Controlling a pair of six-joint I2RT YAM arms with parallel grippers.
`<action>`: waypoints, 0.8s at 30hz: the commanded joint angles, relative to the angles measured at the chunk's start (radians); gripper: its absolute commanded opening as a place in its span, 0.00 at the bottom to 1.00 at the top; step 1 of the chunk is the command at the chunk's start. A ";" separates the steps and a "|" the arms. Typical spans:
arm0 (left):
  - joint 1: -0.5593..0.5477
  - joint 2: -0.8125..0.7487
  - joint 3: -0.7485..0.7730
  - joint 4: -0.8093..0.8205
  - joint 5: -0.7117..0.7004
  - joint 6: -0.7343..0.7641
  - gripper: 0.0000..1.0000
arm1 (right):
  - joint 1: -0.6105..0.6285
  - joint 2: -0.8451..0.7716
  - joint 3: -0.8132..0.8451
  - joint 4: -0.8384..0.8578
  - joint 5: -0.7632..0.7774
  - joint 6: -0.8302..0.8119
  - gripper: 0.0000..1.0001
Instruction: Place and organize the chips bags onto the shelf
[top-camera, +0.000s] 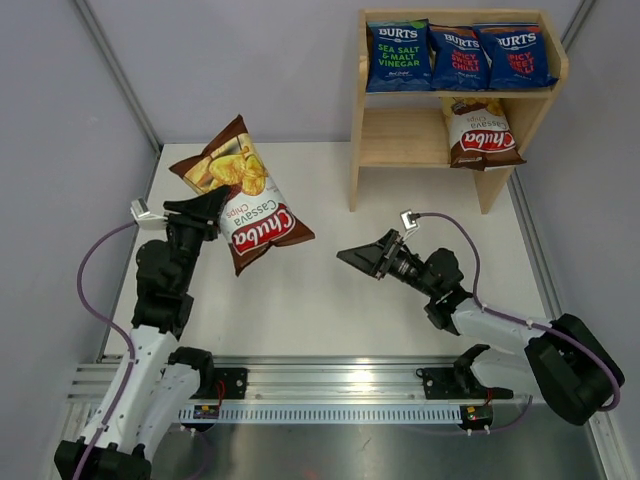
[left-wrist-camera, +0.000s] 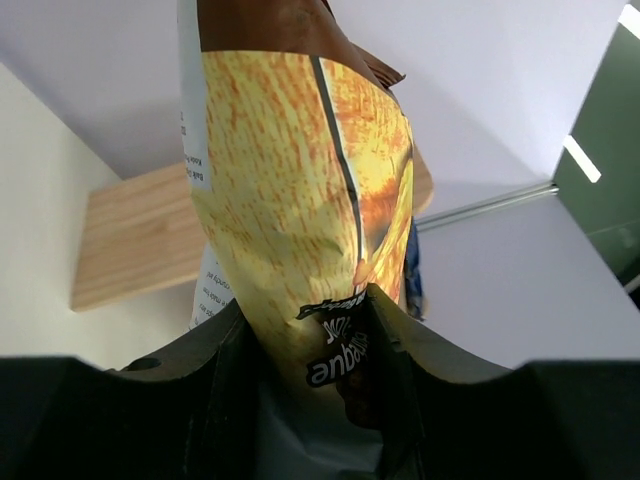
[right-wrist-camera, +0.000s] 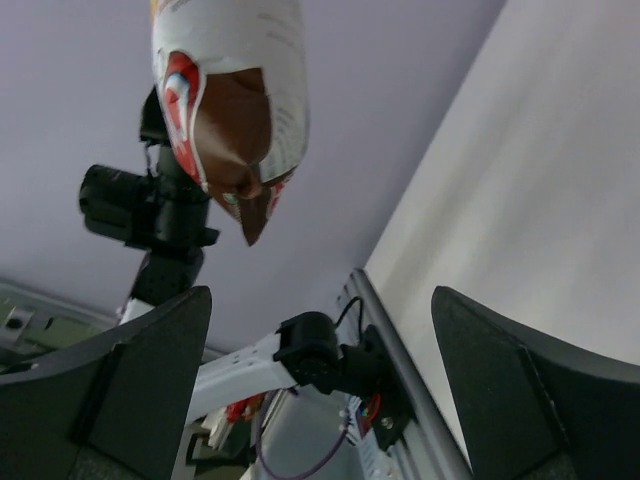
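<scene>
1. my left gripper (top-camera: 207, 212) has its black jaws clamped on one edge of a glossy brown-and-white "chuba" cassava chips bag (top-camera: 243, 193). in the left wrist view the fingers (left-wrist-camera: 215, 380) pinch its yellow-printed side.
2. that held bag sits over the left part of the white table (top-camera: 330, 300), well apart from the shelf.
3. my right gripper (top-camera: 352, 257) hangs over the middle of the table, jaws wide apart with nothing between them, pointing toward the held bag.
4. the small two-tier light wooden shelf (top-camera: 356, 130) stands at the far right of the table.
5. its top tier carries three dark blue "burts" bags upright, side by side: a green-lettered bag (top-camera: 398, 55) on the left, then two red-accented bags (top-camera: 459, 57) (top-camera: 514, 55).
6. on the right end of the lower tier a second brown-and-white chuba bag (top-camera: 480, 133) lies tilted, its bottom edge poking past the front.
</scene>
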 joint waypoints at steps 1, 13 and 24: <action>-0.097 -0.064 -0.006 0.061 -0.219 -0.099 0.24 | 0.184 0.022 0.062 0.323 0.196 -0.030 0.99; -0.341 -0.193 -0.050 0.044 -0.422 -0.207 0.22 | 0.439 0.240 0.266 0.398 0.423 -0.248 0.99; -0.378 -0.255 -0.130 0.042 -0.416 -0.286 0.21 | 0.493 0.341 0.384 0.449 0.411 -0.334 0.99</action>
